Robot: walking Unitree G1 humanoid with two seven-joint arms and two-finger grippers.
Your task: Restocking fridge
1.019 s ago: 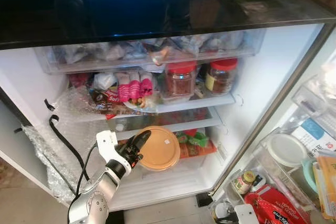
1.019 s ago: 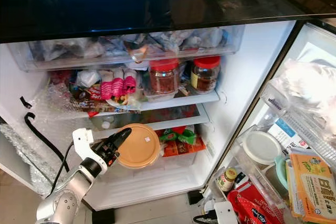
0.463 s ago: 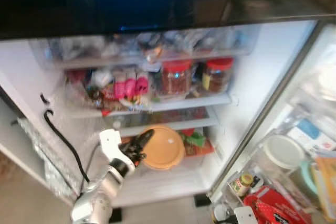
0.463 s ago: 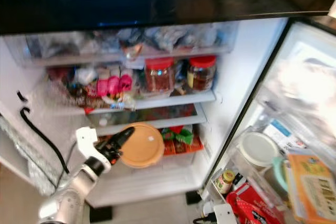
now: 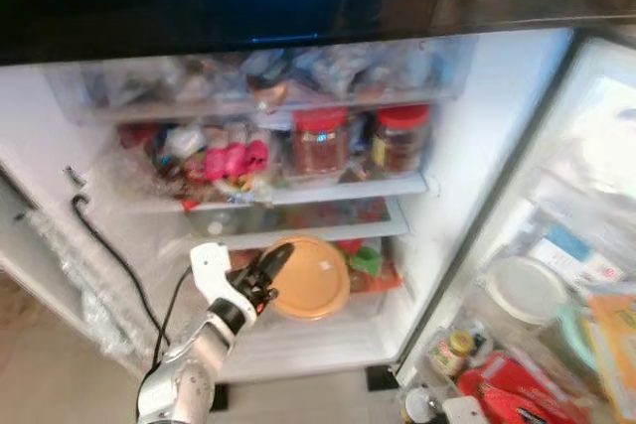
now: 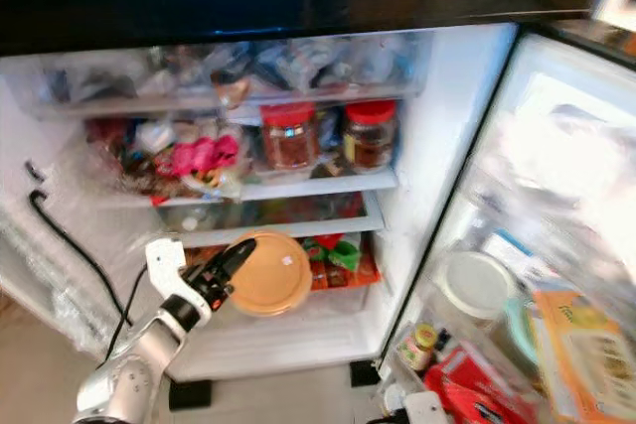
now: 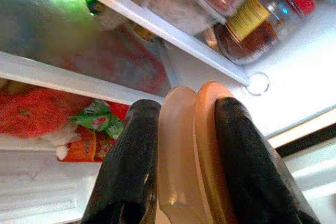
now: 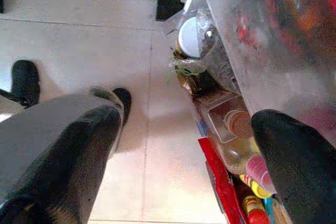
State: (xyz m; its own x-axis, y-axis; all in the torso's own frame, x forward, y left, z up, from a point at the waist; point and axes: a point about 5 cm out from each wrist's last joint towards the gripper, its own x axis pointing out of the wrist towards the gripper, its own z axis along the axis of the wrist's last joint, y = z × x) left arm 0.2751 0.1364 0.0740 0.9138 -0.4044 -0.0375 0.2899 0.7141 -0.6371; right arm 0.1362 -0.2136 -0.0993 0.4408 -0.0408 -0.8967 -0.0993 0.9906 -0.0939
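A round orange container point(image 5: 310, 278) with a flat lid is held upright on its edge in front of the fridge's lower shelf point(image 5: 298, 233). My left gripper point(image 5: 266, 275) is shut on its left rim. In the left wrist view both black fingers point(image 7: 134, 171) pinch the orange container point(image 7: 191, 156) between them, one on each face. My right gripper point(image 8: 178, 166) hangs low beside the open door with its fingers point(image 8: 63, 166) spread wide, over the tiled floor and the bottles of the door bin.
Two red-lidded jars point(image 5: 321, 141) point(image 5: 399, 136) and pink packets point(image 5: 234, 161) crowd the middle shelf. Green and red packets point(image 5: 366, 260) lie behind the container. The open door on the right holds a white-lidded tub point(image 5: 524, 288). A black cable point(image 5: 99, 235) hangs at the left wall.
The whole picture has shifted and blurred as the camera moved. My left gripper keeps the orange container at about the same spot before the lower shelf.
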